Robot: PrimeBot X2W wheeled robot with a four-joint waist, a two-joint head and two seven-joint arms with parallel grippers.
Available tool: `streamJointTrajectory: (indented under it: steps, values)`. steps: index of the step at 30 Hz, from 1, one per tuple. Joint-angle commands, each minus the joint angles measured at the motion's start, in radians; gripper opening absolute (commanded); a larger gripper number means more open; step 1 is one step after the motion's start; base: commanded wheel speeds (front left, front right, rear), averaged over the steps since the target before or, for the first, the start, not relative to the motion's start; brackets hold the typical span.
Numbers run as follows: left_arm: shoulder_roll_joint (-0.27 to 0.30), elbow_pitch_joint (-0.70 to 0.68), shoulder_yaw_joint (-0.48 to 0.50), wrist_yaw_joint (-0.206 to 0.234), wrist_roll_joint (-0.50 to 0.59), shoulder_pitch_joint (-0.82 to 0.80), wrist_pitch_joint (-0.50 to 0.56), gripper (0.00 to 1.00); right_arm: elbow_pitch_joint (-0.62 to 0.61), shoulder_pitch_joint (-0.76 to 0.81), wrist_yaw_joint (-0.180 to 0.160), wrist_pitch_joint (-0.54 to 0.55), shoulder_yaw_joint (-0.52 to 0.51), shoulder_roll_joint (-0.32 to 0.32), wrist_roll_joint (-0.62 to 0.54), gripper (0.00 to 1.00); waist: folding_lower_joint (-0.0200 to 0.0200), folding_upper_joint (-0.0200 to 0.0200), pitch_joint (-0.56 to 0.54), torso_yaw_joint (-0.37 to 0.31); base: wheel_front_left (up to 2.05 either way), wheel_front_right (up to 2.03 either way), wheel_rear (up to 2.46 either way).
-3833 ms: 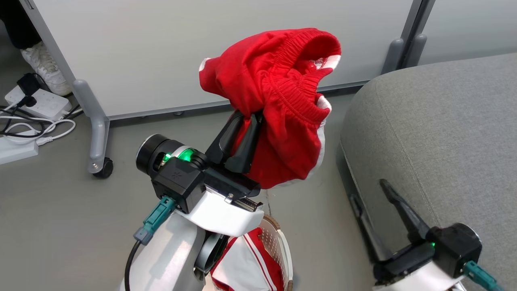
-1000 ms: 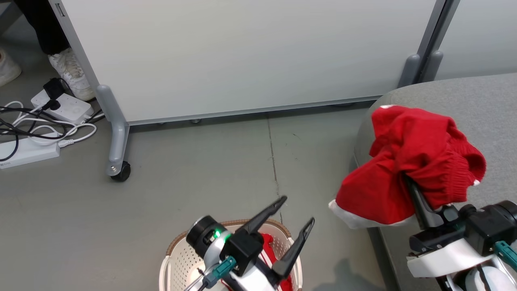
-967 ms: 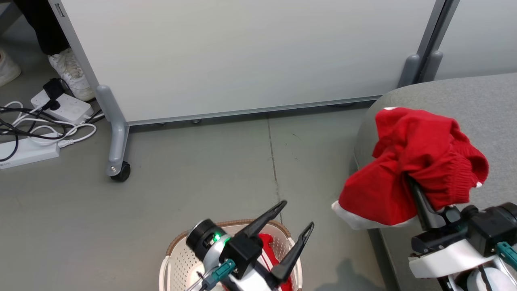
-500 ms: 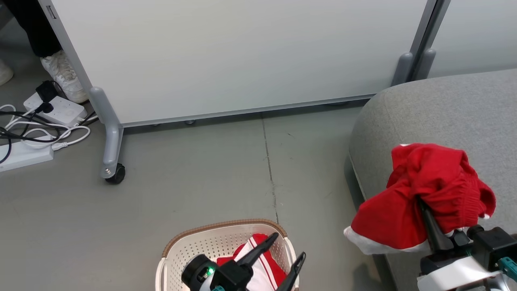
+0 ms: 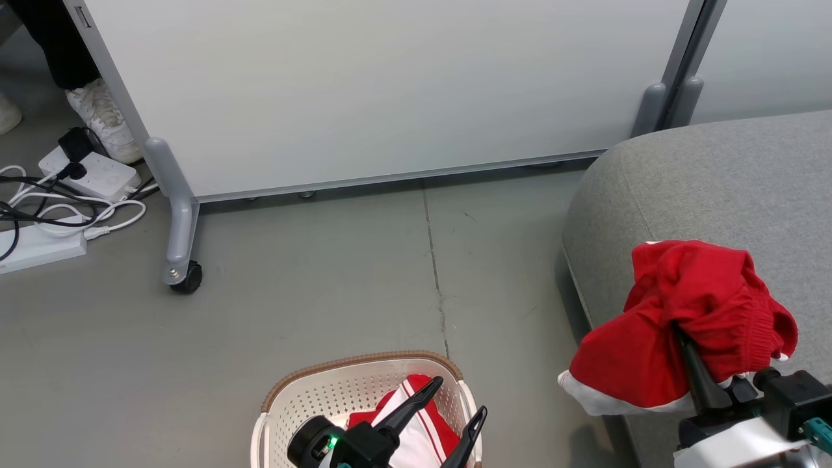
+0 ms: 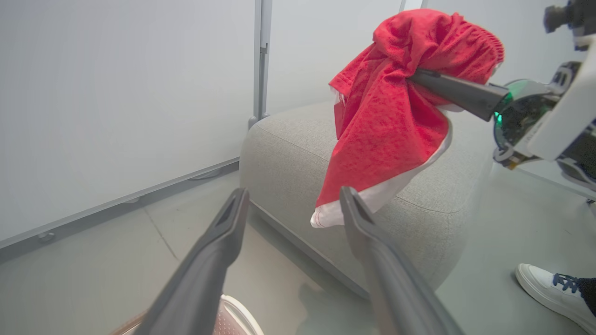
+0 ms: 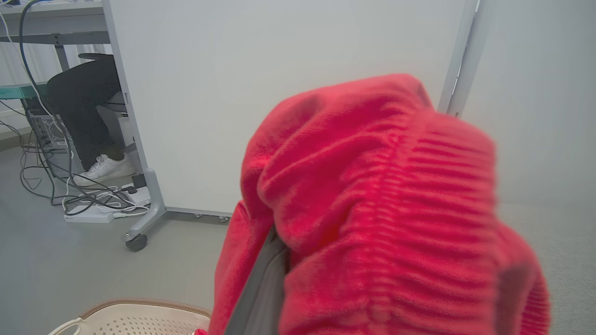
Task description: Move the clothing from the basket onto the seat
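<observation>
Hovering over the basket (image 5: 305, 402), the left gripper (image 5: 460, 396) has its jaws spread wide with nothing between them. Red-and-white clothing (image 5: 416, 426) lies bunched in the basket, just under the dark fingers. To the right, the right gripper (image 5: 690, 365) has its jaws clenched on a red garment (image 5: 682, 305). The cloth drapes over and hides the fingertips, and its ribbed waistband is bunched on top. A white hem hangs from the garment's low side at the near corner of the seat (image 5: 715, 182) — whether it touches the grey fabric I cannot tell. Bare grey floor (image 5: 325, 273) runs beyond the basket to a pale partition (image 5: 390, 84) on a castered leg (image 5: 177, 247). At the far left lie a power strip (image 5: 39, 246) and tangled cables, with a person's white shoe (image 5: 104, 123) behind them.
</observation>
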Motion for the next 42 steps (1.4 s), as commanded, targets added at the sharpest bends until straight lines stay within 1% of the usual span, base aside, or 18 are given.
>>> streamJointTrajectory:
  steps: [1,6,15,22,29,42]
  values:
    - [0.005,-0.012,0.008,-0.001,0.008,0.005,-0.001,1.0,-0.005,-0.004,0.002,-0.005,-0.005,-0.008,0.002,0.0,0.0,0.0,0.001,0.001,0.0,0.0,0.0]
    - [0.009,-0.016,0.0,-0.001,0.009,0.004,-0.001,1.0,-0.01,-0.01,0.002,-0.005,-0.011,0.002,0.01,0.0,0.0,0.0,0.0,-0.001,0.0,0.0,0.0]
    - [0.008,-0.004,0.0,-0.001,0.0,0.001,-0.001,1.0,-0.015,-0.012,0.002,-0.005,-0.005,-0.001,0.009,0.0,0.0,0.0,0.003,-0.007,0.0,0.0,0.0]
    - [0.008,-0.012,0.001,-0.001,0.01,-0.011,-0.001,1.0,-0.019,-0.021,0.002,-0.005,-0.006,-0.002,0.01,0.0,0.0,0.0,0.016,-0.043,0.0,0.0,0.0]
    - [0.01,-0.018,-0.005,-0.001,0.014,-0.022,-0.001,1.0,-0.027,-0.037,0.002,-0.005,0.001,0.001,0.006,0.0,0.0,0.0,0.041,-0.119,0.0,0.0,0.0]
    - [0.023,-0.016,-0.022,-0.001,0.021,-0.067,-0.001,1.0,-0.036,-0.059,0.002,-0.005,0.001,0.007,-0.001,0.0,0.0,0.0,0.097,-0.323,0.0,0.0,0.0]
